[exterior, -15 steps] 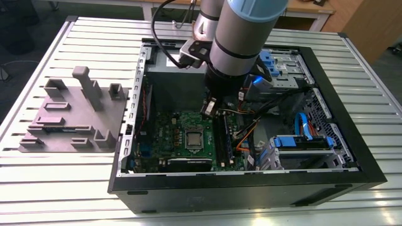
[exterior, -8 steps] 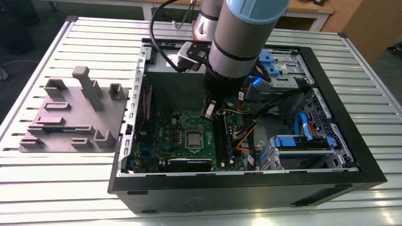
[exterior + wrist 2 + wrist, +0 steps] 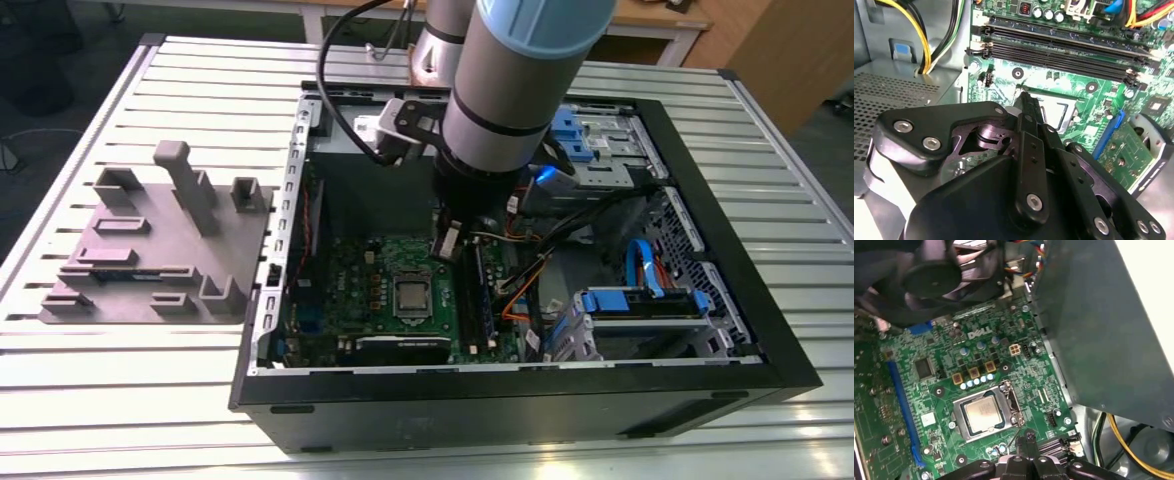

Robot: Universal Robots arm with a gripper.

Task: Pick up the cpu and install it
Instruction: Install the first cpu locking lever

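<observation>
Inside open computer case (image 3: 534, 400) on slatted metal worktop (image 3: 134, 400): cpu (image 3: 985, 412) seated in motherboard socket (image 3: 957, 415), claw (image 3: 1027, 436) closed and empty just beside it, memory slots (image 3: 1054, 47), yellow cables (image 3: 924, 45) and power-supply box (image 3: 1094, 315) crowding close.

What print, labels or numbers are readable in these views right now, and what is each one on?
Motherboard, large white lettering above the socket in the first wrist view: a maker's logo, not quoted.
Motherboard, small white print beside the components in both wrist views: too small to read.
cpu, metal top: any marking is too blurred to read.
Nothing else legible.
</observation>
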